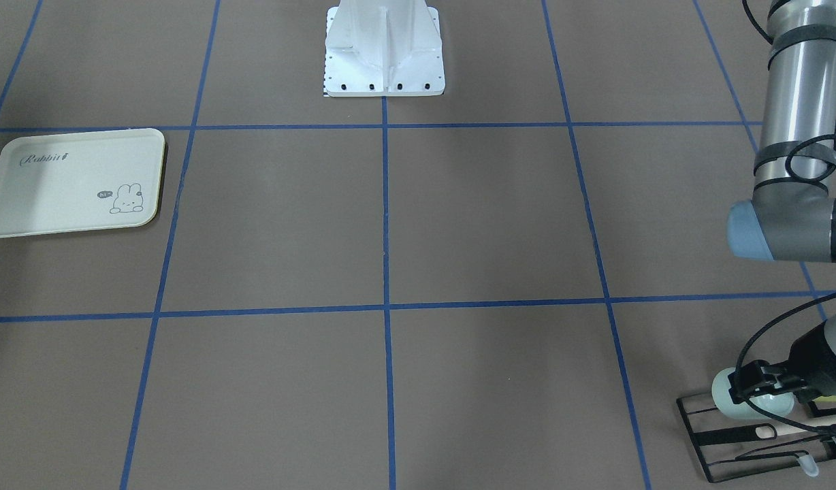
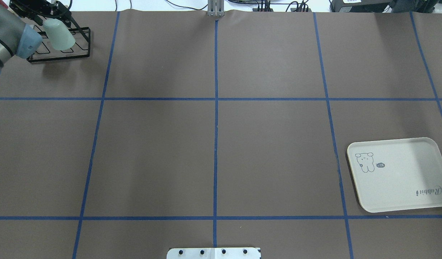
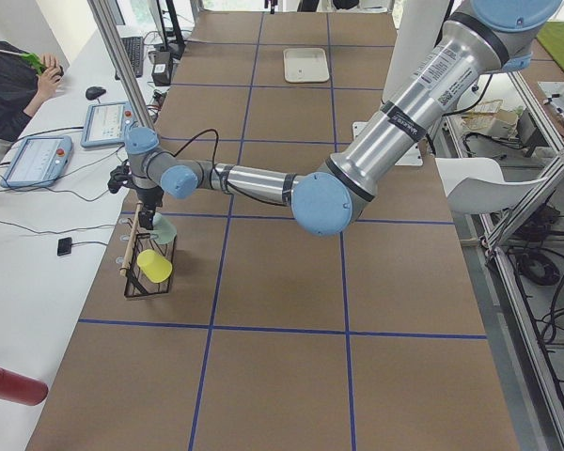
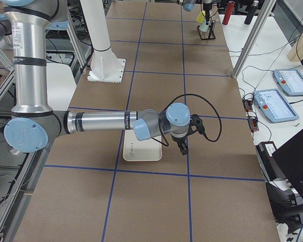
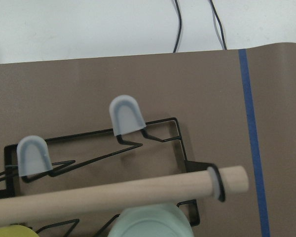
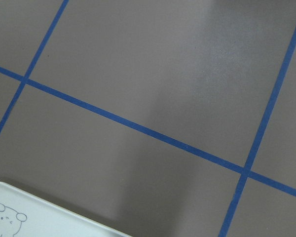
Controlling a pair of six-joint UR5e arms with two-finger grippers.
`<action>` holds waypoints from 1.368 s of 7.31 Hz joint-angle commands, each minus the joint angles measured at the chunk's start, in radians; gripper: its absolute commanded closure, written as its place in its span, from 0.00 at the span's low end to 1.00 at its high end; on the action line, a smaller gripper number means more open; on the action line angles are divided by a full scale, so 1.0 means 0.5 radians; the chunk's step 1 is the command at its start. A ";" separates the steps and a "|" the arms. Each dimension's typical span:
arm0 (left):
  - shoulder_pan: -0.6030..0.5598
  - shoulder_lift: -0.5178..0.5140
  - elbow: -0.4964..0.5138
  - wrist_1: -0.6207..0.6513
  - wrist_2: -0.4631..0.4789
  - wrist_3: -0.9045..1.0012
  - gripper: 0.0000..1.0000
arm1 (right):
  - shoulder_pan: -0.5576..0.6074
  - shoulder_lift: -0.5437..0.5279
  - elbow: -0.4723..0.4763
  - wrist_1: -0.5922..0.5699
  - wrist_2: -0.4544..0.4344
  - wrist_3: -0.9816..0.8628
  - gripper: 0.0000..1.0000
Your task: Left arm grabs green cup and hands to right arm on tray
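Exterior front-facing view puts the left arm (image 1: 799, 116) at the near right end of the table, reaching down to a black wire rack (image 1: 704, 435) near the corner. The left gripper (image 1: 743, 384) sits at the green cup (image 1: 765, 407), with its black fingers on either side of the cup's body. Whether they are pressing on it or only straddling it cannot be told. The cup lies tilted on the rack, its closed base pointing up toward the gripper. A yellow-green cup (image 3: 154, 266) rests on the same rack just beside it. From the left wrist camera, a wooden dowel (image 5: 113, 195) runs across the rack above the cup's rounded base, and two pegs with pale caps (image 5: 126, 114) stand farther back. The tray (image 1: 64, 184) lies flat at the opposite end of the table, well apart from the rack. In the exterior right view, the right arm (image 4: 98, 121) stretches out low over the tray. The right gripper (image 4: 183, 147) points down just beside the tray's edge, and its finger spacing cannot be made out.
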 commanded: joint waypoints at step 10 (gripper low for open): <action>0.005 0.012 0.023 -0.007 0.001 0.020 0.66 | -0.003 0.000 -0.011 0.003 -0.002 -0.003 0.01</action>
